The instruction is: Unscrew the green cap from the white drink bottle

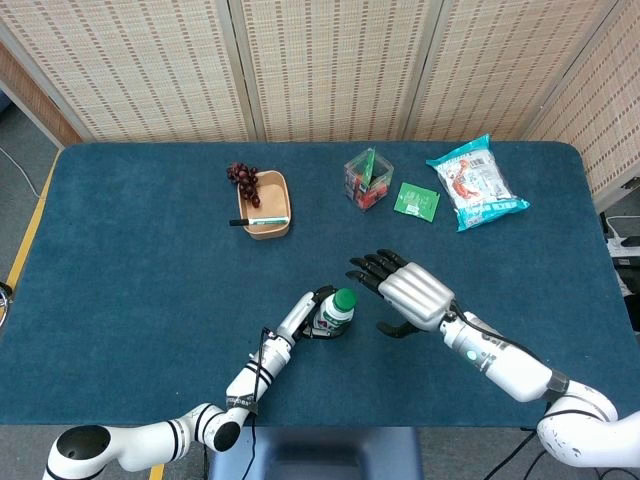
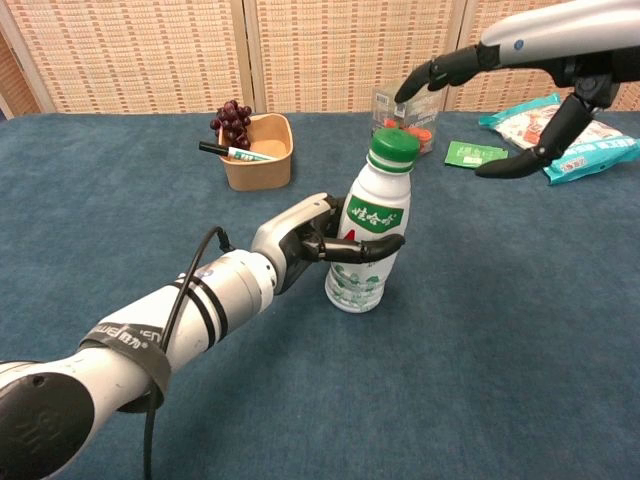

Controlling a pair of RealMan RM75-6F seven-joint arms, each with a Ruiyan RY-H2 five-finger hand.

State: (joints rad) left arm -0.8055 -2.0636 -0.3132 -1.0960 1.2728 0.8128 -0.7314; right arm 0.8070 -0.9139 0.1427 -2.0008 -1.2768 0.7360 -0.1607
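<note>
Left hand (image 2: 300,238) wraps white plastic drink bottle (image 2: 366,245) upright mid-table, green screw cap (image 2: 393,149) on | right hand (image 1: 410,293) hovers beside, fingers spread, empty | bare blue tabletop (image 1: 140,270) all around

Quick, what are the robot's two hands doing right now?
Left hand: holding the white drink bottle around its middle.
Right hand: open, holding nothing, fingers spread, apart from the green cap.

A white bottle (image 2: 365,240) with a green cap (image 2: 393,150) and green label stands on the dark teal bench (image 2: 520,330). The left hand (image 2: 300,240) is silver with black fingers (image 2: 365,243).
</note>
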